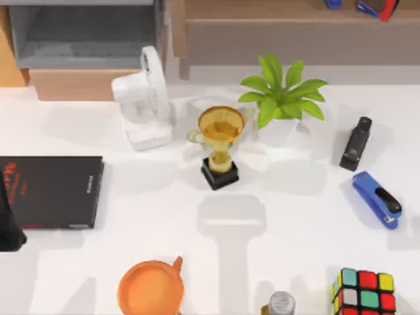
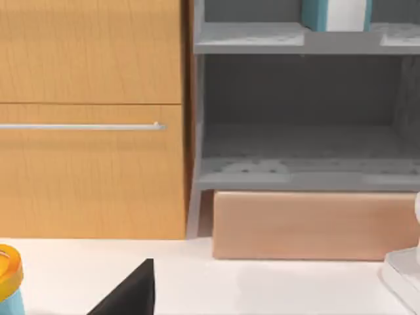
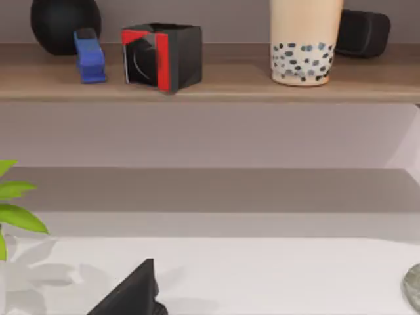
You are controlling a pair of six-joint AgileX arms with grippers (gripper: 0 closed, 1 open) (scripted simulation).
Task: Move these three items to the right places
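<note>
Sitting at the table's (image 1: 164, 203) front right edge, well to the right of the gold trophy (image 1: 220, 146) at its middle, the puzzle cube (image 1: 364, 292) is waiting untouched, so its move is likely yet to come. Standing upright on the grey shelf (image 2: 308, 38), back-left of the trophy, the teal-covered book (image 2: 336, 13) is probably already shelved where books belong. Whether either gripper's fingers are open or closed I cannot tell; the left arm (image 1: 10, 223) is showing as a dark shape left of the trophy beside the thin black book (image 1: 52, 190).
</note>
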